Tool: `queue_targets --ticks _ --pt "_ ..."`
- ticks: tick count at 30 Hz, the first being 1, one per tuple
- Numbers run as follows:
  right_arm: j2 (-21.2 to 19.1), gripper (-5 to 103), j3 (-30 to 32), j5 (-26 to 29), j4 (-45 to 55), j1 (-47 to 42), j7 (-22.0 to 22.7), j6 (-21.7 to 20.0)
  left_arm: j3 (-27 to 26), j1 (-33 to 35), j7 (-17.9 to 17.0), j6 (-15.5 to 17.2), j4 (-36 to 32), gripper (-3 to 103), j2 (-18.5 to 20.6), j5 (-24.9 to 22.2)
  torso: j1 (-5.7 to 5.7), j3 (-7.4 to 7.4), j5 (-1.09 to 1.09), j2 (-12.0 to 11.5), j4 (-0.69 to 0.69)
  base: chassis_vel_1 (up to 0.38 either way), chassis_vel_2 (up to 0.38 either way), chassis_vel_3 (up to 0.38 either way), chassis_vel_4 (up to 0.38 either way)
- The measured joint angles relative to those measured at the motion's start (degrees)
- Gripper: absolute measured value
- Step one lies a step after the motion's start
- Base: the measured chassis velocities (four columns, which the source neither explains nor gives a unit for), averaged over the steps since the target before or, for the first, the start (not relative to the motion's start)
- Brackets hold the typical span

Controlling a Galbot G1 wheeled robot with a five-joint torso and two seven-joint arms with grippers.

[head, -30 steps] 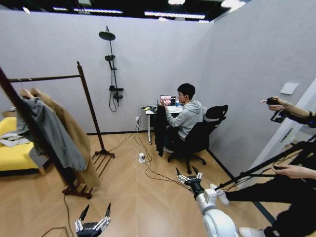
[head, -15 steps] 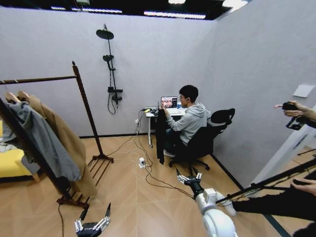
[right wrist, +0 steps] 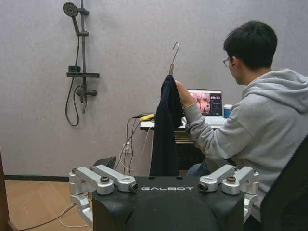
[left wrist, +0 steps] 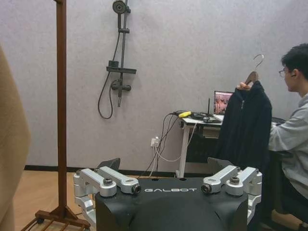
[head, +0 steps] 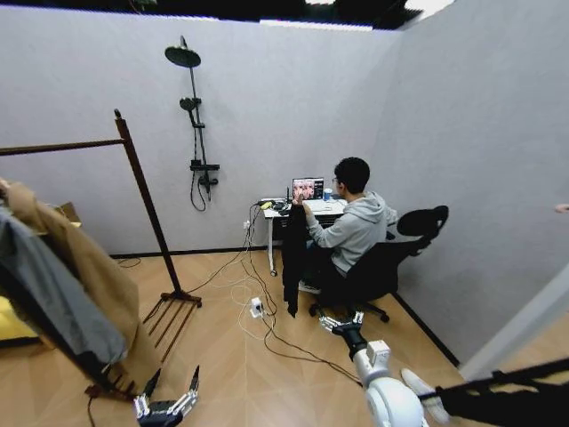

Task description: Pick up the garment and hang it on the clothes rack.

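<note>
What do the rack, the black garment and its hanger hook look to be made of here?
The clothes rack looks like dark reddish-brown wood with a smooth, possibly stained finish. The garment seems a soft, matte dark fabric, hanging limp in long folds; the exact cloth cannot be told. The hook looks like thin bare metal wire, grey with a slight sheen. A person's hand holds the hanger.

Wooden floor (head: 240, 356), clothes rack (head: 142, 213) standing, white cables (head: 244, 298) trailing

Black shower pole (head: 194, 124) standing against the grey wall, laptop (head: 303, 189) glowing on the white tabletop (head: 269, 204), cables (head: 267, 311) trailing across the wooden floor, tan coat (head: 80, 258) hanging at left, black office chair (head: 391, 258) facing the tabletop.
</note>
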Motion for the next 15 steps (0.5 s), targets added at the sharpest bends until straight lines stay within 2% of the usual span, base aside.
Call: queue_targets --ticks 4,8,10,12,15 --pt "0.04 100 -0.01 -0.3 0.1 -0.06 -0.01 0.0 -0.01 0.0 0.0 0.0 0.0 100 0.01 0.0 0.02 0.0 -0.05 -0.02 -0.03 -0.328 0.336 0.343 -0.313" --pt "0.04 100 -0.03 -0.45 0.12 -0.1 -0.06 -0.01 0.0 0.0 0.0 0.0 0.01 100 0.0 0.0 0.05 0.02 -0.02 -0.03 0.0 -0.299 0.321 0.302 -0.31" --pt "0.02 100 -0.09 -0.55 0.12 -0.06 -0.03 -0.02 0.0 0.0 0.0 0.0 0.0 100 0.01 0.0 -0.01 -0.01 -0.05 0.0 -0.04 -0.306 0.315 0.321 -0.299" --pt "0.01 100 -0.23 -0.54 0.24 0.06 0.23 -0.1 0.0 0.0 0.0 0.0 0.0 100 0.0 0.0 -0.01 0.0 -0.01 0.0 -0.01 -0.313 0.28 0.268 -0.298" --pt "-0.41 100 -0.34 -0.39 2.06 0.99 1.38 -2.25 -0.01 -0.01 -0.01 0.0 0.01 100 0.0 0.0 0.03 0.01 -0.05 -0.02 -0.01 -0.25 0.26 0.216 -0.263"
